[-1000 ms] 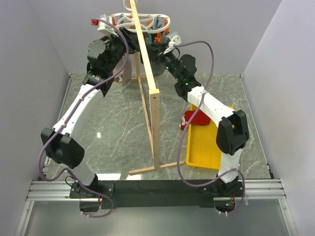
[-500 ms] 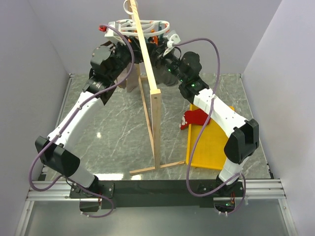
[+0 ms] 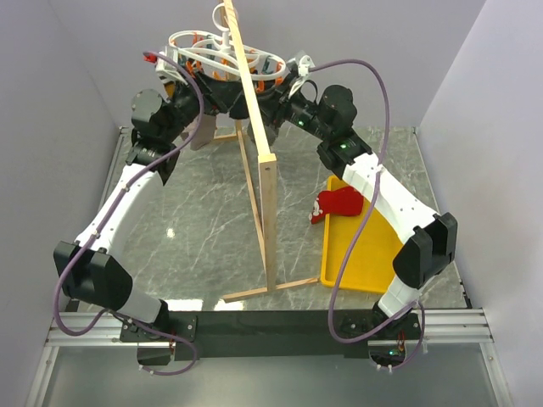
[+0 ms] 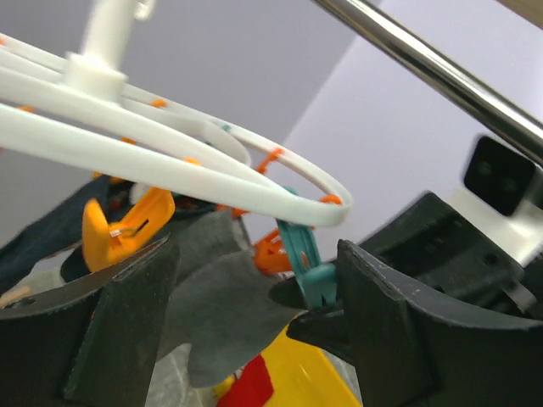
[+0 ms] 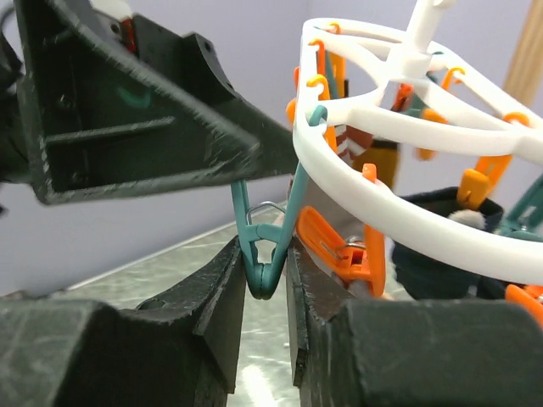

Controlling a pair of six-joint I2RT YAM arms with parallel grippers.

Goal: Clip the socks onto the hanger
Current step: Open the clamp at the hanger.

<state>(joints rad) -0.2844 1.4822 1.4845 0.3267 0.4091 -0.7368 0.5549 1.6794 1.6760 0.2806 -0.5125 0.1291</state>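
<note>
The white hanger (image 3: 222, 52) with orange and teal clips hangs at the back, by the wooden rack's top bar. My right gripper (image 5: 265, 254) is shut on a teal clip (image 5: 270, 229) that dangles from the hanger's outer ring (image 5: 373, 199). My left gripper (image 4: 254, 280) stands open just below the rings (image 4: 212, 174); the same teal clip (image 4: 307, 263) is near its right finger (image 4: 399, 331), and nothing is gripped. The red socks (image 3: 336, 203) lie over the yellow tray's left edge, far below both grippers. A corner of red sock (image 4: 254, 386) shows under the left jaws.
A tall wooden rack (image 3: 265, 182) stands between the arms, its bar running to the back. The yellow tray (image 3: 365, 254) lies at the right. A grey sock (image 4: 216, 318) and dark socks (image 5: 441, 246) hang from other clips. Grey walls close in on the sides.
The left gripper has opened wider, and it has moved down slightly. The hanger has shifted left and tilted. The right arm has risen while still holding the teal clip. The red socks have not moved.
</note>
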